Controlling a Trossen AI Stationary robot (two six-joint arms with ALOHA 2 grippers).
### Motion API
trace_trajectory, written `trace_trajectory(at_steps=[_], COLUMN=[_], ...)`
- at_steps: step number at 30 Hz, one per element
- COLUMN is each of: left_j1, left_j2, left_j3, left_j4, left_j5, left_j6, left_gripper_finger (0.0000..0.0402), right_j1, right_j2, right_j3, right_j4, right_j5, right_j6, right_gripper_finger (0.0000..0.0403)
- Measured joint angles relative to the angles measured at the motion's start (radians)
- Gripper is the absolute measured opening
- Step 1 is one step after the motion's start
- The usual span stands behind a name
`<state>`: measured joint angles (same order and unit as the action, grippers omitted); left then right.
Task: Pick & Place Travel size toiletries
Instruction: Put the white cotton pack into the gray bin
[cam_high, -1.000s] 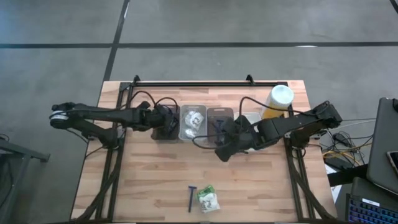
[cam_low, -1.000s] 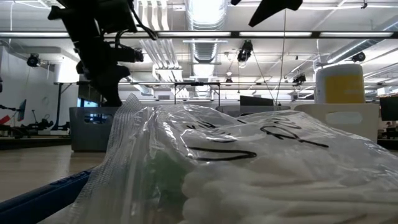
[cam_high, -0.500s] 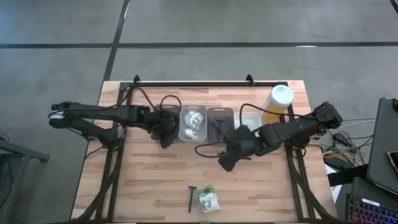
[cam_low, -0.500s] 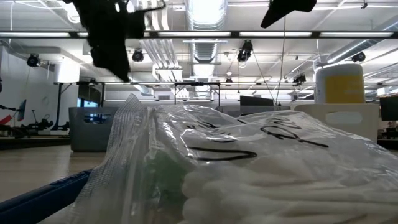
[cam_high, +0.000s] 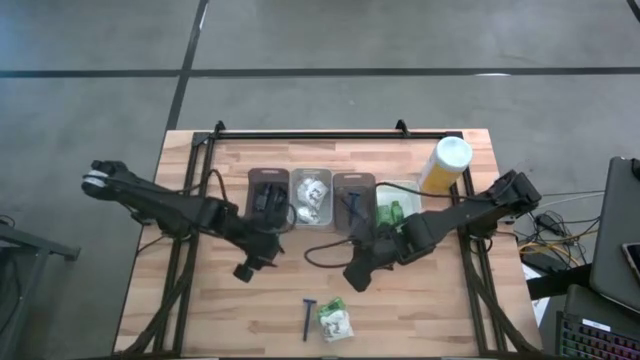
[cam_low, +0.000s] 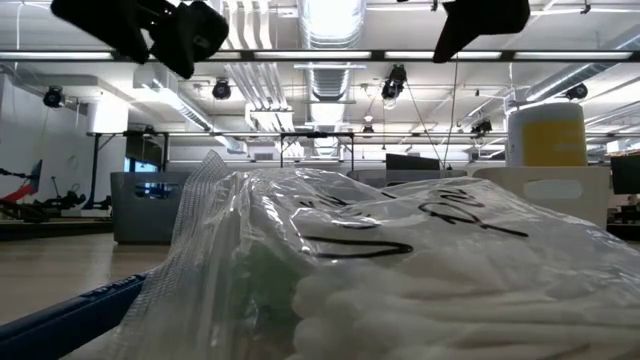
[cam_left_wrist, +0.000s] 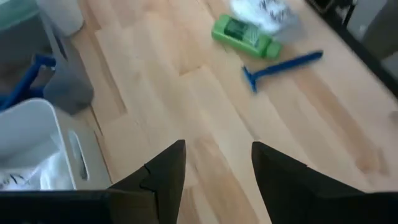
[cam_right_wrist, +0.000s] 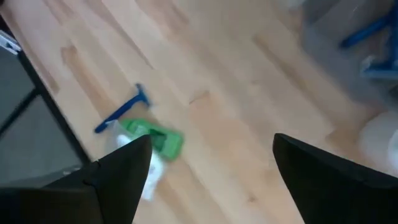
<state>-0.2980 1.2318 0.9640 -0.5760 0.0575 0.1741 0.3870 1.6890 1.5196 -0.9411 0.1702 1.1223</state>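
Near the table's front edge lie a dark blue razor (cam_high: 307, 318), a green tube (cam_left_wrist: 242, 35) and a white wrinkly packet (cam_high: 336, 322), close together; the packet (cam_low: 400, 270) fills the low view. My left gripper (cam_high: 245, 270) hovers open over bare wood, left of and beyond these. My right gripper (cam_high: 355, 278) hovers open just right of and beyond them. Both look toward the pile: in the right wrist view the razor (cam_right_wrist: 121, 115) and tube (cam_right_wrist: 155, 137) lie ahead of the open fingers (cam_right_wrist: 124, 168). Neither gripper holds anything.
A row of trays stands at the back: a dark one (cam_high: 267, 195), a clear one with white packets (cam_high: 311, 195), a grey one with a blue razor (cam_high: 354, 195), and a pale one with a green tube (cam_high: 398, 208). A tall yellow bottle (cam_high: 445, 165) stands at their right.
My left gripper has left the dark tray, swung toward the table's near edge and turned about its wrist. My right gripper has moved from beside the grey tray toward the near edge and sunk a little. The items on the table have stayed in place.
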Motion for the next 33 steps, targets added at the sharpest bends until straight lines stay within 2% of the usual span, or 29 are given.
trace_trajectory(at_steps=[4, 8, 12, 18, 24, 29, 33], left_j1=[-0.019, -0.036, -0.049, -0.061, -0.062, -0.062, -0.063], left_j2=[0.000, -0.026, -0.070, -0.154, -0.233, -0.289, -0.324], left_j3=[-0.005, -0.005, -0.008, -0.058, -0.130, -0.179, -0.205], left_j4=[-0.042, -0.142, -0.220, -0.236, -0.229, -0.228, -0.225], left_j5=[-0.029, -0.081, -0.086, -0.086, -0.085, -0.086, -0.085], left_j6=[0.005, -0.094, -0.143, -0.148, -0.167, -0.184, -0.191], left_gripper_finger=[0.0188, 0.0187, 0.0187, 0.0187, 0.0187, 0.0187, 0.0187], right_j1=[0.006, 0.027, 0.060, 0.120, 0.108, 0.098, 0.093], right_j2=[0.046, 0.102, 0.159, 0.237, 0.289, 0.318, 0.334], right_j3=[0.000, 0.005, 0.008, 0.008, 0.008, 0.008, 0.008], right_j4=[0.050, 0.096, 0.137, 0.185, 0.205, 0.270, 0.273], right_j5=[-0.059, -0.112, -0.173, -0.233, -0.280, -0.314, -0.329], right_j6=[0.114, 0.219, 0.261, 0.139, 0.049, -0.075, -0.103], right_gripper_finger=[0.0322, 0.0318, 0.0322, 0.0344, 0.0360, 0.0356, 0.0349])
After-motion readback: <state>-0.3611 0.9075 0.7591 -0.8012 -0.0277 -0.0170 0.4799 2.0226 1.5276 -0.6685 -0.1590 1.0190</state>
